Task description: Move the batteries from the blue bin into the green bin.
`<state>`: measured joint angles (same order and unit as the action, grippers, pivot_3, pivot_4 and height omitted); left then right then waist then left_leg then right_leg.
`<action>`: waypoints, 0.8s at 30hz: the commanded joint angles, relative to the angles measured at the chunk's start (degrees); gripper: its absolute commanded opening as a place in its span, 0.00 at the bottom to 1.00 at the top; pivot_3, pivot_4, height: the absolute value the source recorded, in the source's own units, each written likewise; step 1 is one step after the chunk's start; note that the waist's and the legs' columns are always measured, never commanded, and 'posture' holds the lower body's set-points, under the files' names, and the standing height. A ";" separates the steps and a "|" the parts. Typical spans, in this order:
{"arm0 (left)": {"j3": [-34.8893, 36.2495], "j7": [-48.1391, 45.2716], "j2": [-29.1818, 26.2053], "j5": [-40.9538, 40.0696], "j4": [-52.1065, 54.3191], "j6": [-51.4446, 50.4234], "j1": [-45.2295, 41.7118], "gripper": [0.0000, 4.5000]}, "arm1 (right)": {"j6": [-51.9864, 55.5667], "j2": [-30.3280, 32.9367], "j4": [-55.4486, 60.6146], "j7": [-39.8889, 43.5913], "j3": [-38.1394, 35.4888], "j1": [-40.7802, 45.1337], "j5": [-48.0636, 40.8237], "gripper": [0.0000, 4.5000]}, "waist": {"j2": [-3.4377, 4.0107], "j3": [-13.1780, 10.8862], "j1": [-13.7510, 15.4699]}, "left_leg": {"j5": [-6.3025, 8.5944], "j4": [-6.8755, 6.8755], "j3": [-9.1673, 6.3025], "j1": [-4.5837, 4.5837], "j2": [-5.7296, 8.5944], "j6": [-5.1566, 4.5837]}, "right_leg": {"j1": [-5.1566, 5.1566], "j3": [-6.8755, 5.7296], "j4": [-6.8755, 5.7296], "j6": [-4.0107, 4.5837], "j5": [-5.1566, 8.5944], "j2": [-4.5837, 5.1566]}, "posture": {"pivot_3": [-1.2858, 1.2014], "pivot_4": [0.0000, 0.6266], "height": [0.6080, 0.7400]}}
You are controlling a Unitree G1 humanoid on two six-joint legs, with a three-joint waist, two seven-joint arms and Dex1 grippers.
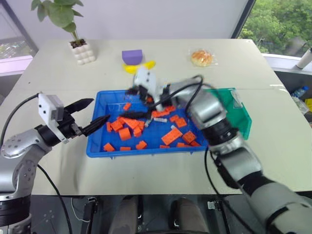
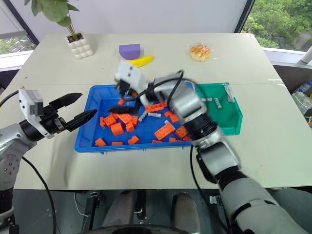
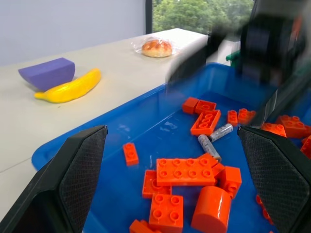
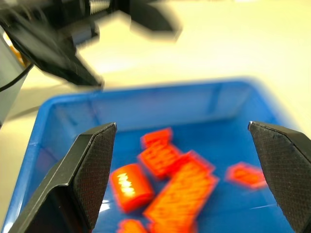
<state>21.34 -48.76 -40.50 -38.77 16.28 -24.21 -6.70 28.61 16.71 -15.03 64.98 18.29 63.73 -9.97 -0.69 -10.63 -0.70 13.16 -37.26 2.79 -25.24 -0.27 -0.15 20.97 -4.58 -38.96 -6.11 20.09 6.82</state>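
Grey batteries (image 3: 214,138): three in blue bin (image 3: 146,114); both end effectors (image 3: 175,184) (image 4: 187,170) spread, empty.

Bright blue, green and orange on a pale worktop

The blue bin (image 1: 100,146) is bright blue, scattered with studded orange blocks (image 1: 171,136) and silvery-grey batteries (image 3: 210,147); at its 3 o'clock sits the green bin (image 2: 233,117). On the cream worktop (image 1: 44,87), toward 12 o'clock, lie a purple block (image 1: 132,56), a yellow banana (image 2: 141,61) and a golden bun (image 1: 202,58). The fingers (image 3: 82,170) are black, cross-hatched.
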 commanded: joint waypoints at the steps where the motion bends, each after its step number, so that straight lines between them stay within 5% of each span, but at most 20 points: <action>1: 0.57 -0.62 -0.70 -0.20 0.33 0.77 -0.99 1.00 | -11.80 5.39 -3.28 14.01 -0.19 1.45 -1.44 0.99 | -0.01 0.00 0.00 | 0.01 -0.01 0.00 0.00 0.01 -0.01 | 0.00 0.00 0.01 0.00 0.00 0.00 | 0.52 0.24 1.00; 7: 0.56 -0.76 -0.46 -0.01 -0.07 0.98 -1.17 1.00 | -31.59 6.98 -16.00 21.31 2.54 2.12 4.19 0.99 | 0.00 -0.01 -1.00 | 0.00 0.06 0.11 0.01 -0.09 0.00 | 0.12 0.00 -0.02 0.00 0.00 -0.02 | 0.52 0.24 1.00; 24: 1.27 0.77 -0.01 -0.20 1.71 0.74 0.68 1.00 | -58.38 -3.54 -45.27 10.21 6.32 7.79 19.81 0.99 | 0.02 -0.02 -1.66 | -0.03 0.01 0.02 0.01 -0.08 0.05 | 0.01 -0.02 -0.01 0.00 0.00 -0.03 | 0.52 0.24 1.00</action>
<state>21.24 -48.28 -40.48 -38.46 15.96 -24.21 -6.18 -27.62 13.63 -59.14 76.30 24.52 69.50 8.81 -0.68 -10.65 -2.36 13.13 -37.25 2.81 -25.23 -0.35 -0.09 20.97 -4.60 -38.98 -6.11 20.09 6.79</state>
